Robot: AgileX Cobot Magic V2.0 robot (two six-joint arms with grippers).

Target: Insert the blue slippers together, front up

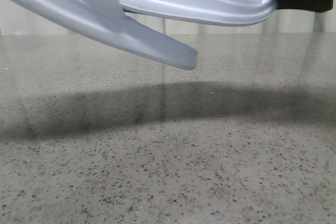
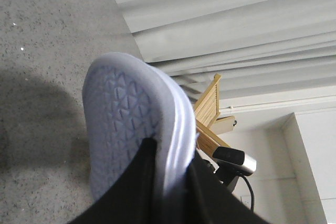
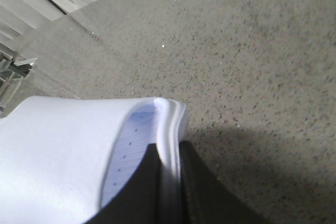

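Two blue slippers hang high over the table, the left slipper clamped at one end by the left gripper, the right slipper by the right gripper, overlapping at centre, long axes nearly in line.
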